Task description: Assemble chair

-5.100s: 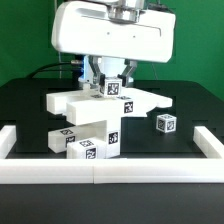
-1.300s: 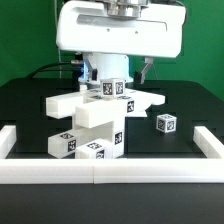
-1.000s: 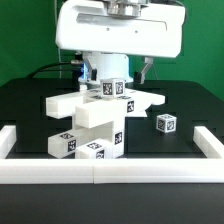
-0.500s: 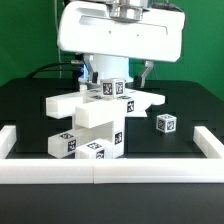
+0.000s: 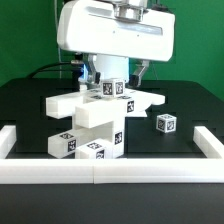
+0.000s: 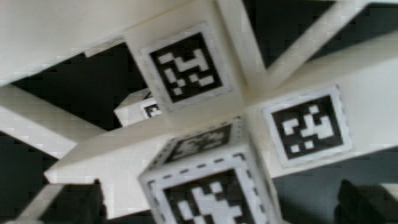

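Observation:
The chair [image 5: 100, 112] is a stack of matte white tagged parts in the middle of the black table: a flat slab across the top, chunky bars under it and tagged blocks at the front. A tagged block [image 5: 112, 88] stands on its top. My gripper [image 5: 113, 76] hangs right over that block, its fingers visible below the robot's white body. In the wrist view the block [image 6: 210, 190] lies between my dark fingertips [image 6: 50, 205], with a gap on each side. The gripper [image 6: 210, 205] is open. A loose tagged cube [image 5: 165, 123] lies to the exterior view's right.
A plain white border rail [image 5: 110, 173] runs along the front, with side pieces at the exterior view's left [image 5: 8, 138] and right [image 5: 205, 140]. The robot's big white body [image 5: 118, 35] hangs over the back of the chair.
Since five seconds ago the hand has opened wider and the top block now shows two tags. Over the last second the robot body has drifted slightly and my gripper has begun to close.

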Robot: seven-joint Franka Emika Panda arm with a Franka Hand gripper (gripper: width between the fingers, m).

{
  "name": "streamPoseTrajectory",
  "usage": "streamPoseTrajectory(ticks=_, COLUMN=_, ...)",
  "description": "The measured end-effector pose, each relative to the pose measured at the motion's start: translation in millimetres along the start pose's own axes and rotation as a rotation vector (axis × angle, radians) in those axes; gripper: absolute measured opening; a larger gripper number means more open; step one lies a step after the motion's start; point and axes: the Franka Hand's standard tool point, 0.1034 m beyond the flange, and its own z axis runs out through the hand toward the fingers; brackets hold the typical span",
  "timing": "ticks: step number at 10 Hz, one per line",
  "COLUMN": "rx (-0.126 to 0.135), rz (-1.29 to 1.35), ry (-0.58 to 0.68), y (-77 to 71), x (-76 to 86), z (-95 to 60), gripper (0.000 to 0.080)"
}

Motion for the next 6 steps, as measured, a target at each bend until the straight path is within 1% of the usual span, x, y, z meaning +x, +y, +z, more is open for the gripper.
streamPoseTrajectory(ticks=3, rx=-0.008, rz=-0.166, ry=-0.007, y=2.5, x=-1.6, z=0.4, gripper=0.0649)
streamPoseTrajectory(ticks=4, rx=-0.008, rz=-0.165, ry=-0.008, y=2.4, x=-1.7, z=0.6, gripper=0.0649)
streamPoseTrajectory(ticks=5, rx=-0.008, rz=-0.161, ry=-0.009, y=2.4, x=-1.9, z=1.0, gripper=0.0522)
streamPoseTrajectory(ticks=6, rx=-0.008, rz=-0.161, ry=-0.009, y=2.4, x=-2.0, z=1.1, gripper=0.0376)
